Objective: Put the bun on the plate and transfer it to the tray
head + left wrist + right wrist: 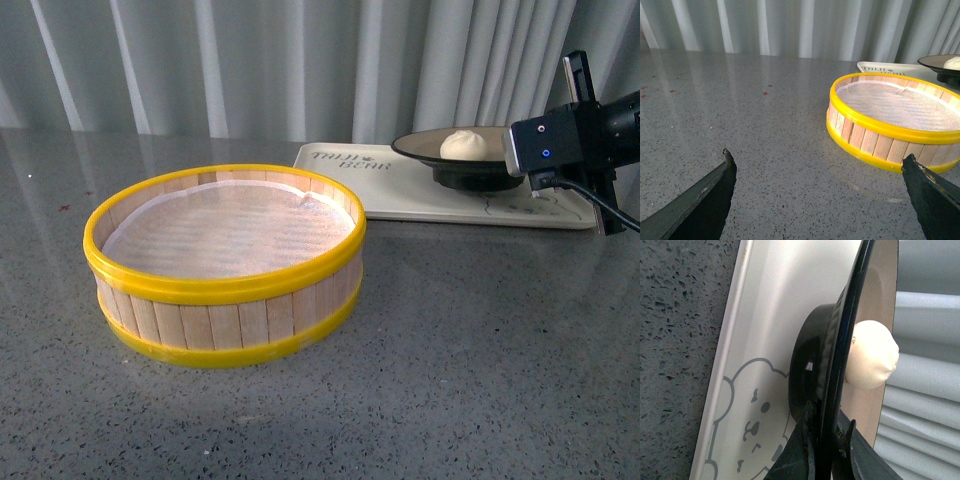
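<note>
At lower centre of the right wrist view, right gripper (829, 452): its two dark fingers (802, 450) are pinched on the black rim of the plate, one on each face of the rim. In the front view the same gripper (522, 172) sits at the far right, mostly hidden behind its black camera block.
Plate: a round shallow beige plate (875, 285) with a black rim and black foot, clamped at its edge. In the front view the plate (470, 180) is at upper right, over the tray's right half. Its foot looks set on the tray, though a slight lift cannot be ruled out.
Bun: a small round white steamed bun (463, 145) lies in the middle of the plate, clear of the rim. It also shows in the right wrist view (872, 355).
Tray: a flat rectangular cream-white tray (400, 195) with grey lettering lies under the plate. A grey bear-face drawing (755, 425) is printed just beside the plate's foot.
Steamer basket: a round wooden-slat steamer basket (225, 265) with yellow rims and a white liner sits at centre left of the front view, just in front of the tray.
Left gripper (817, 156): spread wide, nothing between its dark fingers (705, 200), low over the speckled grey tabletop (765, 130), apart from the basket.
Background: a pale pleated curtain (250, 60) runs along the top.
</note>
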You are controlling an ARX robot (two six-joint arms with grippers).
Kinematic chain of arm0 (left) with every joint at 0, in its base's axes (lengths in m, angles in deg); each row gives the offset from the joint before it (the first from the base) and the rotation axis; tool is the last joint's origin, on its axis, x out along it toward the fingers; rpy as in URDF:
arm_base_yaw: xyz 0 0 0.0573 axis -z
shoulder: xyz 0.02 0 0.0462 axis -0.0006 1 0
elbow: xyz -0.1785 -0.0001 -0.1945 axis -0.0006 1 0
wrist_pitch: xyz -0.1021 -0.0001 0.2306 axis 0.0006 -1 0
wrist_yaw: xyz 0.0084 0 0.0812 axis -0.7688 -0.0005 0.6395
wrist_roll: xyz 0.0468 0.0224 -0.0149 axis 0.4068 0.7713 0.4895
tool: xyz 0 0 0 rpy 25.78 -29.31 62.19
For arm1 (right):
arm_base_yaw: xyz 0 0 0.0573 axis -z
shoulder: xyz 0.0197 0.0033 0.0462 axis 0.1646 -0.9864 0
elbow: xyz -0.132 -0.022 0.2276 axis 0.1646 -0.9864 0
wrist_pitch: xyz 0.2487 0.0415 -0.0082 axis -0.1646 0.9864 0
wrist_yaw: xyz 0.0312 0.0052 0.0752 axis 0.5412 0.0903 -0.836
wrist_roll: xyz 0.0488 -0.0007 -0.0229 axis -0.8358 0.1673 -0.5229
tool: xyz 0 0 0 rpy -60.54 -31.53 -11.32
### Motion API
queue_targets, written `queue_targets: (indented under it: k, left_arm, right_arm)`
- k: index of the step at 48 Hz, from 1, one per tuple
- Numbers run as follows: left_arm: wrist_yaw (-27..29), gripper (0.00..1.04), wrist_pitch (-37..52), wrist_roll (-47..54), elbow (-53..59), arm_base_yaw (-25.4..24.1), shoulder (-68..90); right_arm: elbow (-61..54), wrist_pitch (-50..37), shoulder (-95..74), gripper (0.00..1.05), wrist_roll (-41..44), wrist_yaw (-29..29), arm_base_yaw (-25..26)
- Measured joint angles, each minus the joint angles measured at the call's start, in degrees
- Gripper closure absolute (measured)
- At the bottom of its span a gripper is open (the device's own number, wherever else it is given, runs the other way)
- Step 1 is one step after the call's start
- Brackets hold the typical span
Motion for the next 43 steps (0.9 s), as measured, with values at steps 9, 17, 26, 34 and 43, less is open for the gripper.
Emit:
queue_targets:
  k: [9, 17, 26, 34, 43]
  left_arm:
    - [0.0, 0.07, 0.0, 0.0, 0.0, 0.0, 0.0]
    - [0.0, 0.07, 0.0, 0.0, 0.0, 0.0, 0.0]
    - [0.0, 0.07, 0.0, 0.0, 0.0, 0.0, 0.0]
    - [0.0, 0.07, 0.0, 0.0, 0.0, 0.0, 0.0]
    - [0.0, 0.07, 0.0, 0.0, 0.0, 0.0, 0.0]
  right_arm:
    - [1.3, 0.9, -1.4, 1.01, 0.1, 0.0, 0.0]
    - [2.1, 1.4, -2.1, 1.01, 0.0, -0.4, -0.1]
    - [3.4, 1.4, -3.2, 1.01, -0.8, -0.5, -0.7]
    - [3.8, 0.2, -4.2, 1.01, -4.3, -0.1, -1.6]
    - [3.3, 0.6, -4.2, 0.86, -5.3, 0.3, -2.3]
